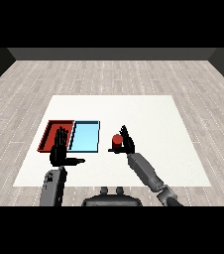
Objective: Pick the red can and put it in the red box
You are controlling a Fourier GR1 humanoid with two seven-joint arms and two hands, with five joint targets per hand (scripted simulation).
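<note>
Table, white, on a grey plank floor. Red tray and light blue tray lie side by side at the table's left part, long edges touching or nearly so, red one outermost.

Red can sits right of the blue tray, apart from it, upright. Right hand is at the can: fingers rise behind and to the right of it, thumb reaches under its left side, but the hand is open, not curled round the can. Whether the can rests on the table or is lifted, cannot tell. Grey right forearm runs down toward the lower right.

Left hand hangs over the near edge of the red tray, fingers straight and pointing away, thumb stuck out to the right, grasping nothing. Left forearm comes up from below.
</note>
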